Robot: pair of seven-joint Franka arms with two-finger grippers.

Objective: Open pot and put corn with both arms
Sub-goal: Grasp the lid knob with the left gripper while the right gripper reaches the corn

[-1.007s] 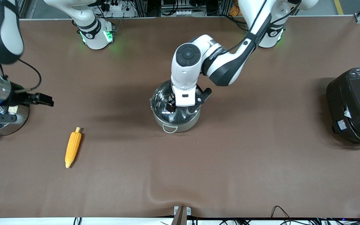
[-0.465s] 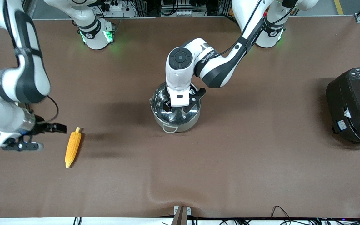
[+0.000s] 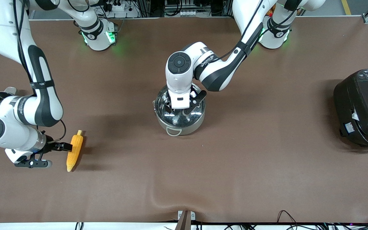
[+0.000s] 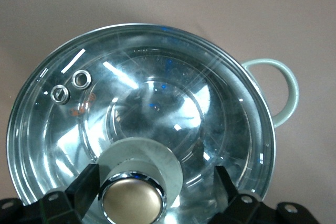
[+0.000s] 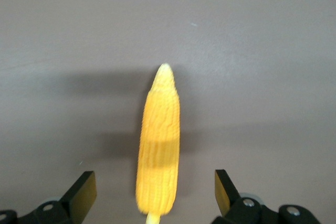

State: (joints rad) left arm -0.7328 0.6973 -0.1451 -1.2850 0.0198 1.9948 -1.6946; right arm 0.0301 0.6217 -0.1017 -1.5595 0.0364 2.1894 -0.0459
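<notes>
Our left gripper (image 4: 152,190), jaws spread either side of the lid's knob (image 4: 132,202), has settled lower onto the pot (image 3: 179,124) at mid-table. Our right gripper (image 5: 152,192), wide open, has swung down over the corn (image 3: 74,150), so both grasps look close.

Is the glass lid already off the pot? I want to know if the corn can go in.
No, the glass lid sits on the pot, its knob between the left gripper's open fingers.
</notes>
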